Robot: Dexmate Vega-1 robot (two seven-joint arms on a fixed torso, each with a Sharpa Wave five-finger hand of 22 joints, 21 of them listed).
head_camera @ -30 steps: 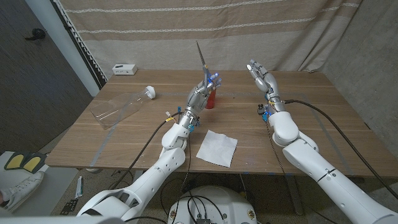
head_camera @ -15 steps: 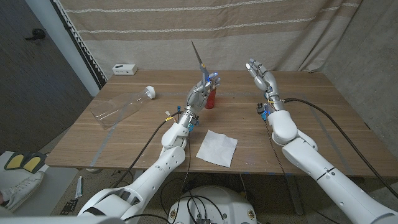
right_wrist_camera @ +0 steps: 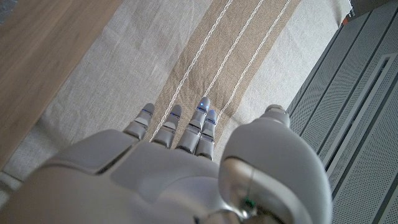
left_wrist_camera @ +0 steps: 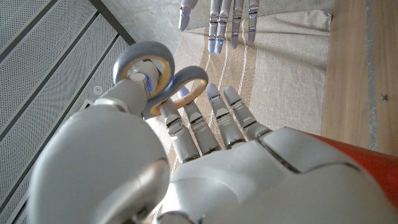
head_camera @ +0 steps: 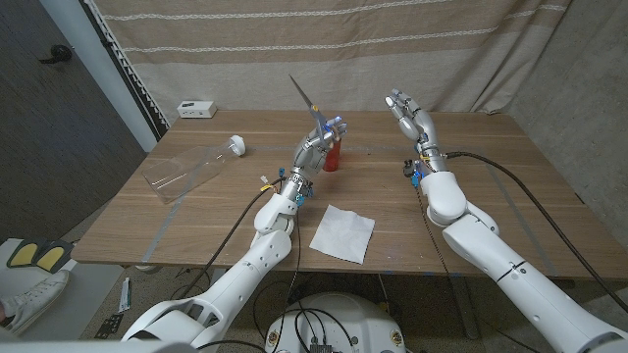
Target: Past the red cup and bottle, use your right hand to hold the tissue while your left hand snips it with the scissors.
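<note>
Left hand (head_camera: 312, 150) is gripping the scissors (head_camera: 306, 101), blades pointing up toward 11 o'clock, beside the red cup (head_camera: 333, 157). Right hand (head_camera: 412, 119) is hovering released, fingers (right_wrist_camera: 186, 134) spread, holding nothing. Tissue (head_camera: 342, 232) is lying flat on the surface (head_camera: 491, 167), near edge, at 6 o'clock from both hands; the left looks slightly nearer.

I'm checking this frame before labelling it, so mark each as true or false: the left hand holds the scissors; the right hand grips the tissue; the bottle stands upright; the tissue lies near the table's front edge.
1. The left hand holds the scissors: true.
2. The right hand grips the tissue: false, it is raised and holds nothing.
3. The bottle stands upright: false, it lies on its side.
4. The tissue lies near the table's front edge: true.
</note>
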